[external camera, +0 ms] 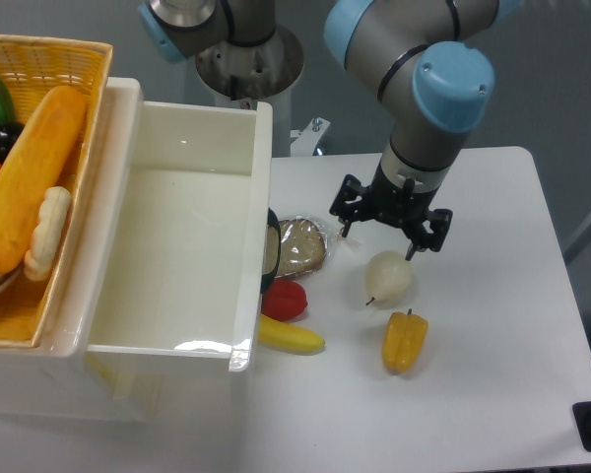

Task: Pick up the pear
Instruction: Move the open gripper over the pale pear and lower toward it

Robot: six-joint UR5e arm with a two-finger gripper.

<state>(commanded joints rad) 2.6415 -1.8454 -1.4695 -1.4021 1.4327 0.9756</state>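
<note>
Pear (388, 275), pale cream-white, glossy and roundish with a thin dark stem, lies on the white tabletop (492, 227). The black two-finger hand (377, 245) hangs well above and behind it, fingers spread apart, holding nothing. An orange-yellow bell pepper (404, 341) lies just beside the pear at the front. A brown bread slice in clear wrap (300, 246), a red pepper (284, 300) and a yellow banana (291, 337) lie nearby, against a white plastic bin (177, 236). A woven yellow basket (39, 148) of items sits beyond.
</note>
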